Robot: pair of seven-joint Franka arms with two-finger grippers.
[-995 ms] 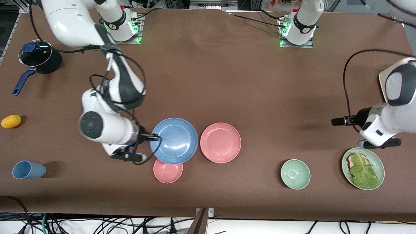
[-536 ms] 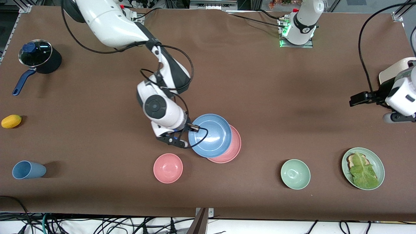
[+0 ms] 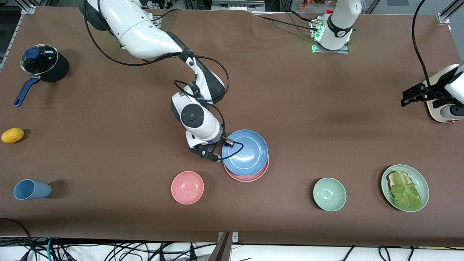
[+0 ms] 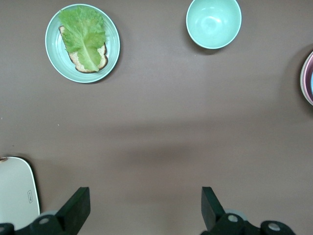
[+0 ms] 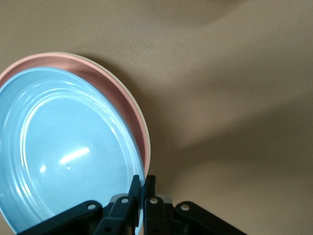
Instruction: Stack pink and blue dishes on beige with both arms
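My right gripper [image 3: 226, 143] is shut on the rim of the blue plate [image 3: 246, 152]. It holds that plate right over the pink plate [image 3: 250, 177], so only a pink crescent shows. In the right wrist view the fingers [image 5: 149, 182] pinch the blue plate [image 5: 63, 152], and the pink plate [image 5: 124, 100] lies just below it. I cannot tell whether the two plates touch. The beige plate [image 3: 433, 105] sits at the left arm's end of the table, partly hidden by that arm. Beside the beige plate [image 4: 14, 193], my left gripper [image 4: 144, 208] hangs open over bare table.
A small pink bowl [image 3: 187, 187] lies nearer the camera than the stack. A green bowl [image 3: 329, 194] and a pale green plate with lettuce [image 3: 405, 187] sit toward the left arm's end. A blue cup [image 3: 32, 189], a yellow fruit [image 3: 12, 135] and a lidded pot [image 3: 43, 63] sit at the right arm's end.
My right arm has carried the blue plate from beside the pink bowl to over the pink plate. The left arm has drawn back from the lettuce plate to the beige plate.
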